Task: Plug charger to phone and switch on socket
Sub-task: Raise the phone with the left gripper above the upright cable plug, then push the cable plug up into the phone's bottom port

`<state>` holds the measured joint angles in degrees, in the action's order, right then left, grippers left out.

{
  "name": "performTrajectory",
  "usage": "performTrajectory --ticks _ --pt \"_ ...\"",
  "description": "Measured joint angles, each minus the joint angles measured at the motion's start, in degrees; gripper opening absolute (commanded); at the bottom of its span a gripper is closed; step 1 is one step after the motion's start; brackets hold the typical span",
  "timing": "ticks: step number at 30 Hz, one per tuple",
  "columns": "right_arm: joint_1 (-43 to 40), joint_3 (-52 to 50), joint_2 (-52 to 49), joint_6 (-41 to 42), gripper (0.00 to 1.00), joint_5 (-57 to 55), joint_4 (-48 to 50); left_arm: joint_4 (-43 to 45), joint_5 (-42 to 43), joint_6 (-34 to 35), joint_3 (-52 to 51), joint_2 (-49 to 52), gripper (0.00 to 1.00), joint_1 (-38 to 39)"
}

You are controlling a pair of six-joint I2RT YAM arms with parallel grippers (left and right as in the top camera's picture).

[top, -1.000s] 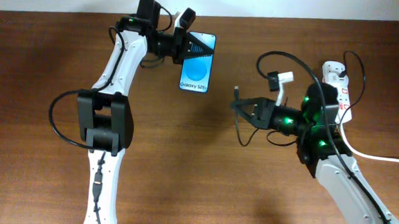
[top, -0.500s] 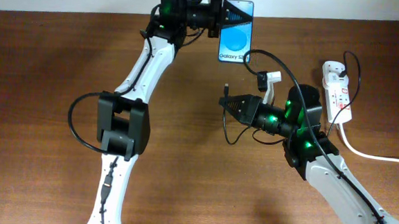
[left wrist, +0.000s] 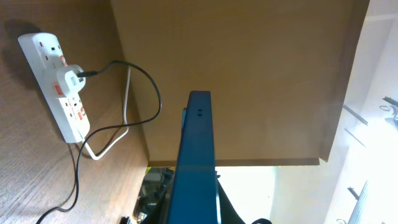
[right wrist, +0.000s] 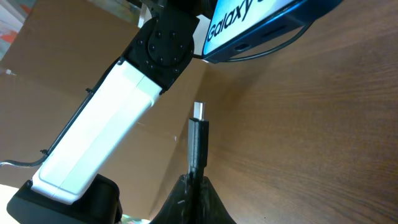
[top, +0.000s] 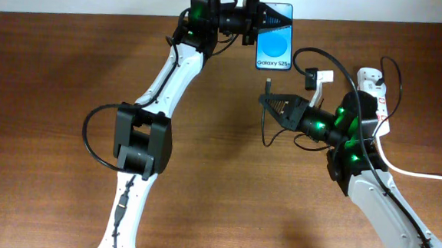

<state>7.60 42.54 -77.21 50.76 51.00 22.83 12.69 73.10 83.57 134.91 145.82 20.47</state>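
Note:
My left gripper (top: 252,20) is shut on the phone (top: 274,46), holding it in the air at the table's far edge; its blue screen reads "Galaxy S25". In the left wrist view the phone (left wrist: 198,155) shows edge-on. My right gripper (top: 272,102) is shut on the charger plug (top: 268,87), tip pointing up, just below the phone's lower end and apart from it. In the right wrist view the plug (right wrist: 198,134) stands below the phone's end (right wrist: 261,28). The black cable (top: 317,61) loops back to the white socket (top: 374,99) at the right.
The socket's thick white cord (top: 418,173) runs off the right edge. The socket with its adapter also shows in the left wrist view (left wrist: 57,81). The left arm (top: 162,82) stretches across the table's middle. Bare brown tabletop (top: 46,90) lies left.
The left gripper has carried the phone rightward and up to the far edge. The right gripper has moved the plug slightly up and toward the far edge, following beneath the phone.

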Motion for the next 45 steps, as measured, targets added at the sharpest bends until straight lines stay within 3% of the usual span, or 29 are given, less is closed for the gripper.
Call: performTrajectory --ticks 45 --pt "-2.2 0.0 -2.5 -1.3 0.04 1.2 2.6 0.0 2.3 -2.4 0.0 0.0 0.00 1.6"
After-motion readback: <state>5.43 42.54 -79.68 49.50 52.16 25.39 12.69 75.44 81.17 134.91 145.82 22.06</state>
